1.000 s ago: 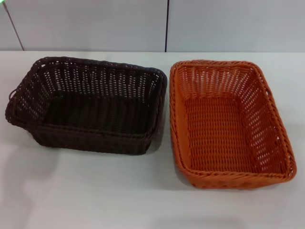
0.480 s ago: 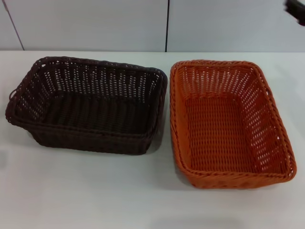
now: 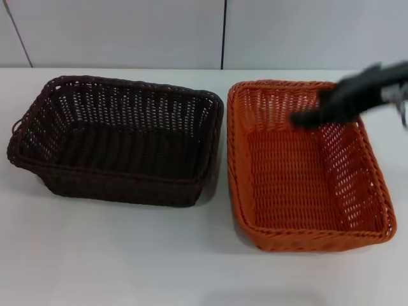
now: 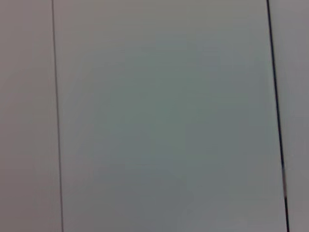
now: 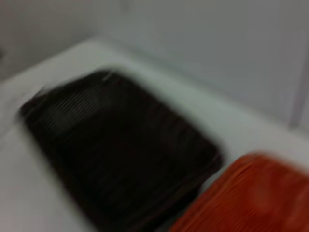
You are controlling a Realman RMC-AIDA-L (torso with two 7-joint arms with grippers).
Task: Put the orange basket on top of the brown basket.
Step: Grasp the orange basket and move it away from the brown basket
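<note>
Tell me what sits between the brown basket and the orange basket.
Nothing: in the head view, only a narrow strip of bare white table separates the brown basket from the orange basket.

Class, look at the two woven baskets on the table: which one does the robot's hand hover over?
The orange basket, on the robot's right. The right hand hangs above its far end; the brown basket beside it has nothing over it.

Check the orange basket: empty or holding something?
Empty: the orange basket shows only bare woven floor. The right tool hangs over its far end.
</note>
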